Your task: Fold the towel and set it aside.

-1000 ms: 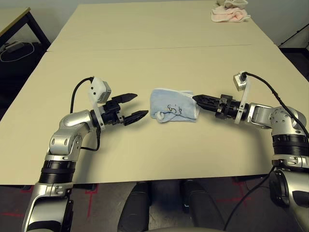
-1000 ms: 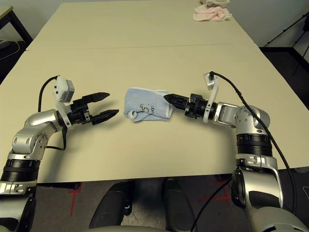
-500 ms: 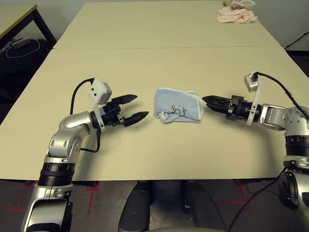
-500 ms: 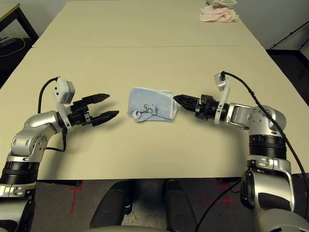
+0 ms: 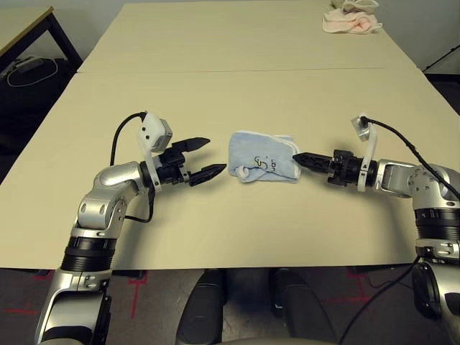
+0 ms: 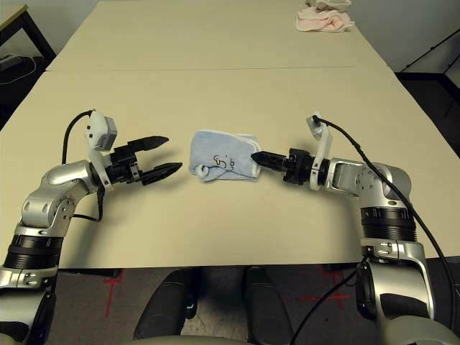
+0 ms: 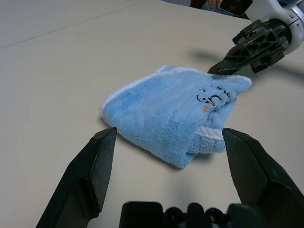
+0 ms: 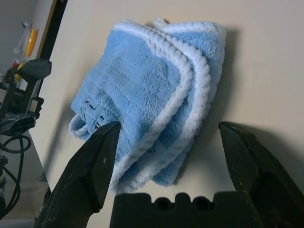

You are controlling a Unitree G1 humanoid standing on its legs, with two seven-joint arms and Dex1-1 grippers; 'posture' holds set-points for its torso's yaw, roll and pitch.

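A plush light-blue terry towel [image 5: 262, 159] with ropy white piping lies folded on the smooth beige desk [image 5: 237, 86] between the spread left pincer [image 5: 203, 157] and spread right pincer [image 5: 302, 157].

Both arms: silver metal shells w/ black ribbed joint bands. Left gripper [image 5: 203, 158] & right gripper [image 5: 302, 157]: two black pointed fingers each. White camera block on each wrist, black cable looping back to arm.

2 beige tables [image 5: 237, 43] abut (seam visible), dark floor [image 5: 21, 100] beyond, perhaps carpeted.
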